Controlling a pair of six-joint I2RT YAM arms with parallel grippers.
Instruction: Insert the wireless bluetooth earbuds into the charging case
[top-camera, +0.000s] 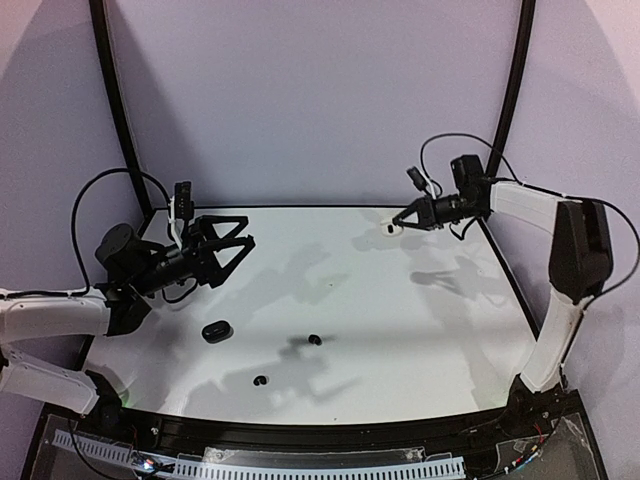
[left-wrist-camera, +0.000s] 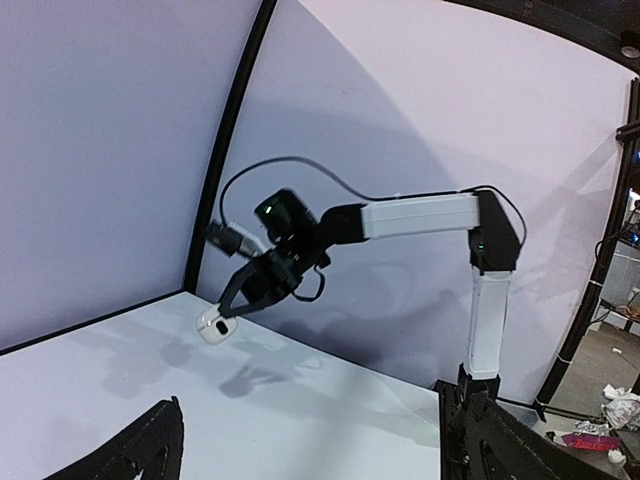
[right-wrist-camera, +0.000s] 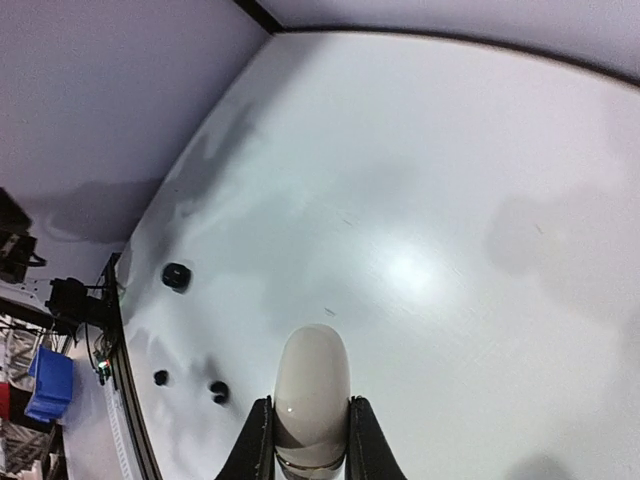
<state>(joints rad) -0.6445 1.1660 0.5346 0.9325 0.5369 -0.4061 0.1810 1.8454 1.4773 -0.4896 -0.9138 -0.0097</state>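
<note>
Right pincer (top-camera: 393, 226) first: it's clamped on the white charging case (right-wrist-camera: 311, 385), one finger on each side. It holds the case up in the air over the far right corner of the bench (top-camera: 420, 330), so the case isn't touching the surface, and you can see its shadow down below. Can't really tell from these shots if the lid is up or down. Left pincer (top-camera: 238, 255) is over on the far left side with its jaws spread wide and nothing between them, hovering above the bench and pointing roughly toward the middle. On the bench itself, the black charging case (top-camera: 216, 331) sits on the left part, toward the front, well apart from both pincers. Then the tiny stuff: one black earbud (top-camera: 314, 340) lies loose about mid-bench, to the right of the black charging case, and another black earbud (top-camera: 261, 380) lies nearer the front edge, between those two but closer to the arm bases. Neither earbud touches the case or the other one.
</note>
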